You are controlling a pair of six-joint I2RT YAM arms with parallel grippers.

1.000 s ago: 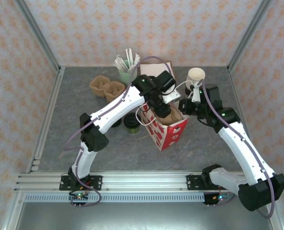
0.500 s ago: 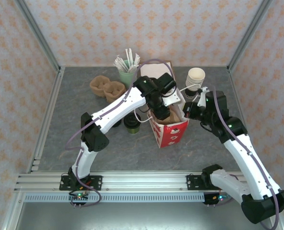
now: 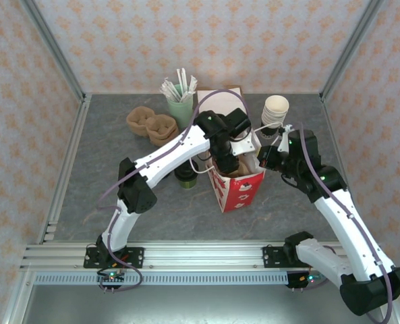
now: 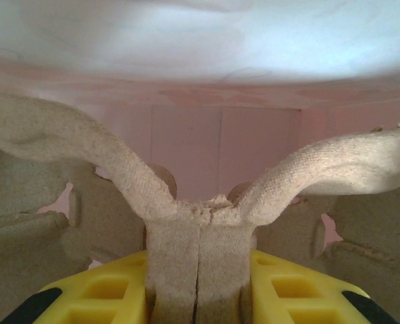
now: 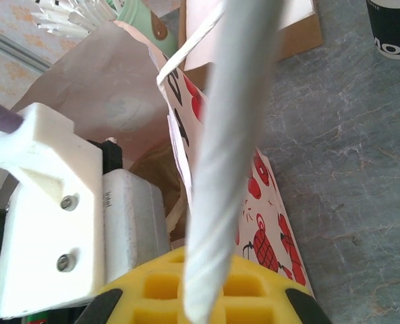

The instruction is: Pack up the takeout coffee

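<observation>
Left gripper [image 3: 226, 160], top external view: lowered into the mouth of the red-and-white bag [image 3: 241, 190], jaws narrowed on the pulp carrier [image 3: 244, 166] inside it; the right gripper [image 3: 262, 156] stands just beside the bag's far rim, closed. The takeout coffee [image 3: 185, 175] stands upright on the table outside the bag, to the left gripper's left and toward the arm bases, partly under that forearm. Left wrist view: the left gripper [image 4: 198, 287] pinches the pulp carrier [image 4: 200, 226] by its central rib, with the bag's pink inner wall [image 4: 220, 142] beyond. Right wrist view: the right gripper [image 5: 206, 297] is clamped on the bag's twisted paper handle [image 5: 233, 135], holding the bag [image 5: 267, 233] open; the stack of paper cups appears ahead of the fingers and to their right, well apart. Judged handling: the cup is probably light but top-heavy if filled, its paper wall soft enough to crush, its lid only pressed on. Best taken around the body below the lid rim, gently, and kept upright.
</observation>
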